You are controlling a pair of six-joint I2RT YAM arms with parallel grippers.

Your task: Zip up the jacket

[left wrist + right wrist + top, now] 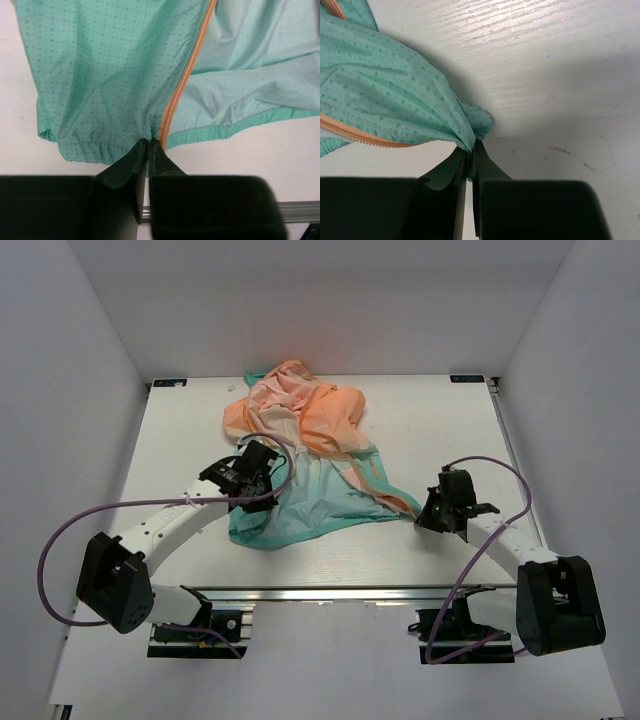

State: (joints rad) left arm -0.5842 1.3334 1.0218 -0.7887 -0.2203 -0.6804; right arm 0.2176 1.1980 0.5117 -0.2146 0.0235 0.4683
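The jacket lies crumpled at mid-table, its peach-orange part toward the back and its teal part toward me. In the left wrist view the orange zipper runs down to the teal hem. My left gripper sits at the zipper's bottom end, its jaws nearly together and pinching the hem there; from above, the left gripper is at the jacket's left edge. My right gripper is shut on a bunched teal corner, with zipper tape beside it. That right gripper holds the jacket's right tip.
The white table is enclosed by white walls on three sides. An aluminium rail runs along the near edge between the arm bases. Purple cables loop beside each arm.
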